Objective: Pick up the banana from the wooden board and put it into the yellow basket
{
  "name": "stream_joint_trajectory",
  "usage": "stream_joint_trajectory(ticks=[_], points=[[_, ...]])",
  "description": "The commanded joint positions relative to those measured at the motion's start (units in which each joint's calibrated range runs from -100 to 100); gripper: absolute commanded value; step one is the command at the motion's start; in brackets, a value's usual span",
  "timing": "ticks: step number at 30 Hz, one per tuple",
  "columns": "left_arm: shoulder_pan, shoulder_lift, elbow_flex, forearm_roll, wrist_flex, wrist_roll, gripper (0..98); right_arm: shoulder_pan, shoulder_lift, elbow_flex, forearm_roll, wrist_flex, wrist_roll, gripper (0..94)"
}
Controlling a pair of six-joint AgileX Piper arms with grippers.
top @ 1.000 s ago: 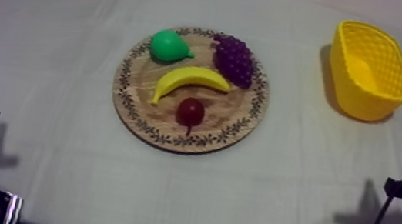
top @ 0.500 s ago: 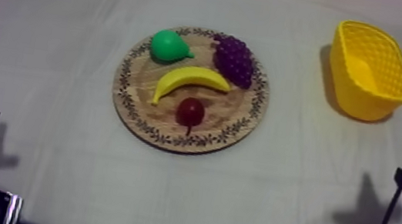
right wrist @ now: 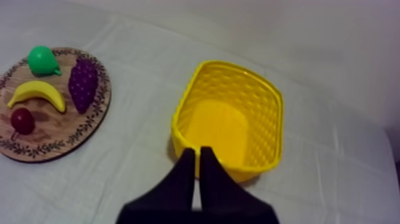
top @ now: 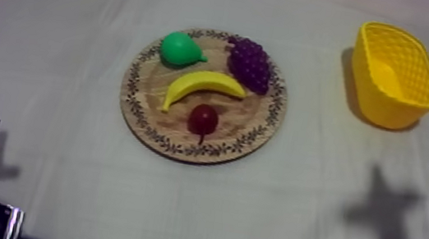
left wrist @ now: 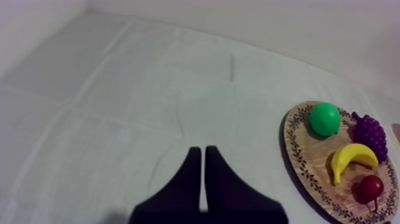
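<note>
banana (top: 205, 88) is lying on the board (top: 180, 145) | basket (top: 389, 117) is sitting empty, well apart | left gripper (left wrist: 199, 150) is resting, fingers closed on nothing | right gripper (right wrist: 197, 150), closed likewise, is hovering near the basket | pickup and drop both remaining

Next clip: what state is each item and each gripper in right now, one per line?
banana: lying on the wooden board, not held.
pear: on the board.
grapes: on the board.
small red fruit: on the board, beside the banana.
yellow basket: upright, empty.
left gripper: shut on nothing, off to the board's side.
right gripper: shut on nothing, by the basket.
</note>
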Motion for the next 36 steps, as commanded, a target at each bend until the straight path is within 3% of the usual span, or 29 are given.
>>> stream_joint_trajectory(ticks=[1,23,36], points=[[0.0,0.0,0.0,0.0,0.0,0.0,0.0,-1.2,3.4,-6.1,0.7,1.3,-0.3,0.7],[0.0,0.0,0.0,0.0,0.0,0.0,0.0,-12.0,30.0,-39.8,3.0,19.9,0.7,0.7],[0.0,0.0,0.0,0.0,0.0,0.0,0.0,-16.2,45.1,-51.8,3.9,27.5,2.2,0.7]])
